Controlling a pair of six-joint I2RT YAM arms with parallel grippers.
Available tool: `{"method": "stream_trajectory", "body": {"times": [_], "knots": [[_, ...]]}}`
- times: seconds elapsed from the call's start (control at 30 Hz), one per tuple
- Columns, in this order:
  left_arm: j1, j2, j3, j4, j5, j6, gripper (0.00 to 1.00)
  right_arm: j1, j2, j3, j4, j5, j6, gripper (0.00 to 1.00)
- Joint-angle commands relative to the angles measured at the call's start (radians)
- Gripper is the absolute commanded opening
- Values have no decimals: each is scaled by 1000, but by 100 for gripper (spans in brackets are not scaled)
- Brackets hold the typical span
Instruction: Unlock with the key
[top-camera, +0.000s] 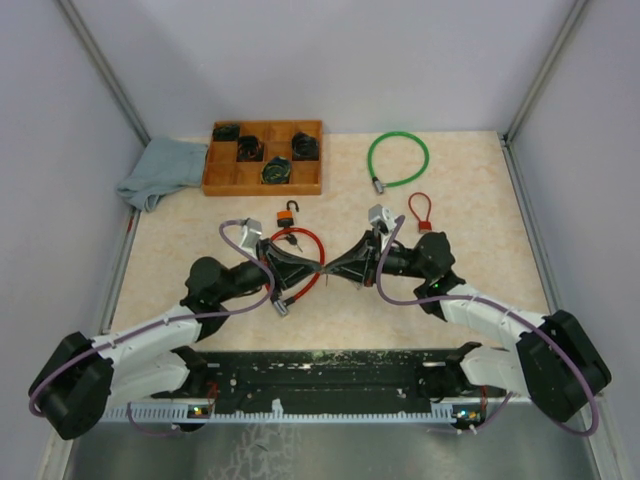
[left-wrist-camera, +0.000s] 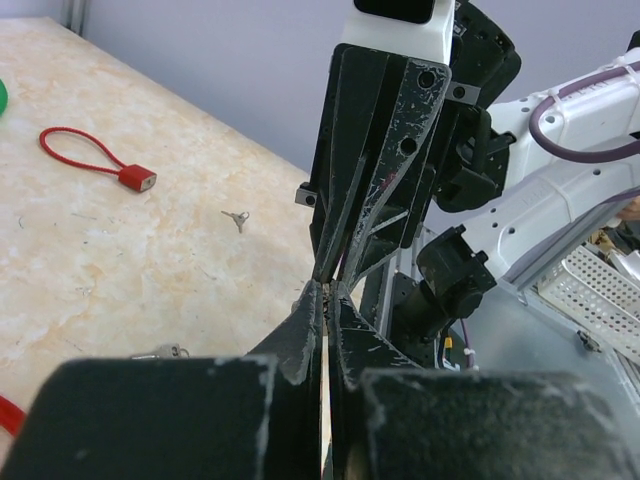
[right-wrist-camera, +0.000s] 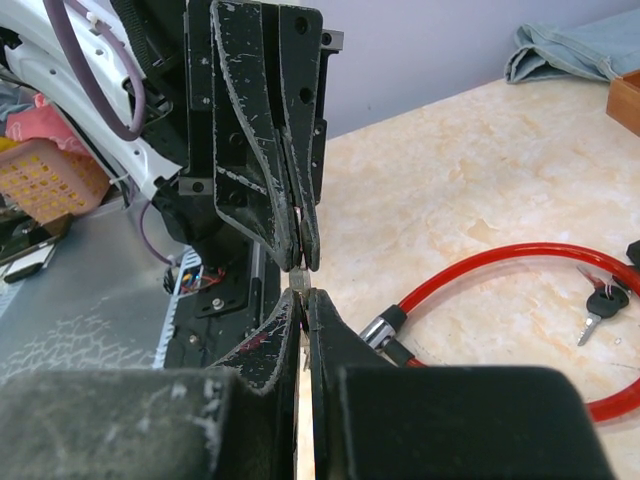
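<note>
Finding: the left end effector and the right end effector meet tip to tip above the middle of the surface, each with its fingers pressed together. A thin pale sliver shows at the meeting point in the right wrist view, but it cannot be confirmed as a key. Judgement: the step in hand looks like a transfer or re-grip between the two arms, ahead of any insertion, and no lock is engaged. The red cable lock lies on the surface directly beneath and just behind the left end effector. Its key bunch rests inside the loop, off to the side of the fingertips. A loose small key lies ahead of the left end effector, near the small red padlock. Next move calls for one arm to release cleanly, then for a blade to be lined up with a keyway. Pose: both forearms angle inward, well above the surface, wrists level, fingers opposed in line.
</note>
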Motion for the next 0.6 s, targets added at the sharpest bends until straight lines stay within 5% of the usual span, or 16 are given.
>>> {"method": "stream_trajectory", "body": {"times": [0.0, 0.2, 0.57], "knots": [[11, -18, 3, 19, -4, 23, 0, -3, 13, -12, 57, 11, 14, 4], [11, -48, 31, -44, 71, 142, 0, -21, -11, -5, 40, -20, 8, 33], [11, -38, 89, -87, 217, 235, 0, -24, -63, 68, -125, -62, -133, 41]]}}
